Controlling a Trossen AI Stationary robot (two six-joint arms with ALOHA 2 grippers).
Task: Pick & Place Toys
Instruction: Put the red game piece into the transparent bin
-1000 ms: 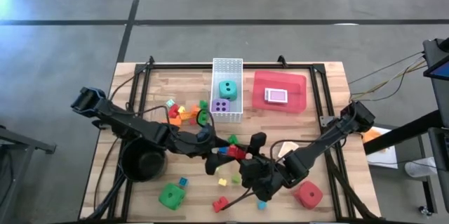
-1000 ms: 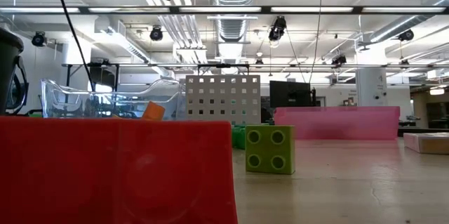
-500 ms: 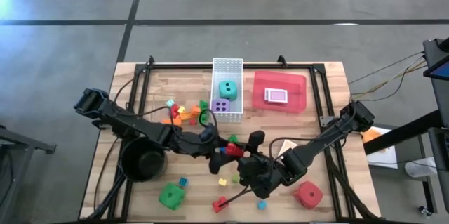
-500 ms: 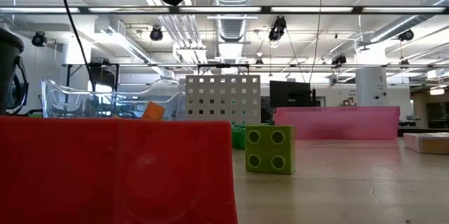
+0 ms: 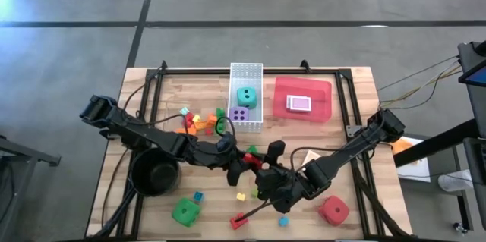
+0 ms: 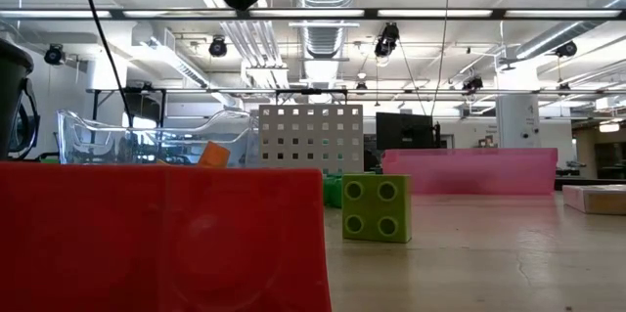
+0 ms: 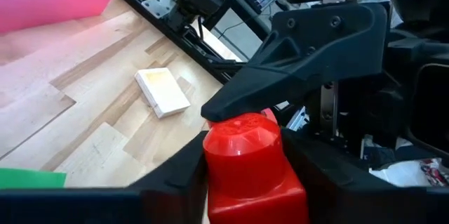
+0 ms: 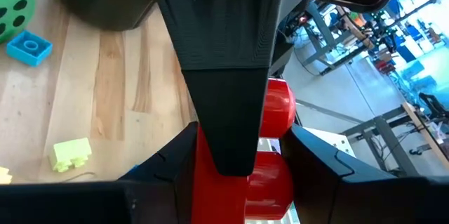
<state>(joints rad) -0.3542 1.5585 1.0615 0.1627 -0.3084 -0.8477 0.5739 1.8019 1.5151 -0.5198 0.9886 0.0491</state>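
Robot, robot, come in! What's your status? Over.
Left gripper and right gripper together mid-table. Both sets of jaws shut on one red brick. Red brick between them; yellow brick loose nearby. Over.

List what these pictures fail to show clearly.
- Low view: a big red block right against the lens hides much of the table behind it.
- High view: the red brick is mostly covered by the left gripper and right gripper around it.
- High view: the card pack print is too small to read.
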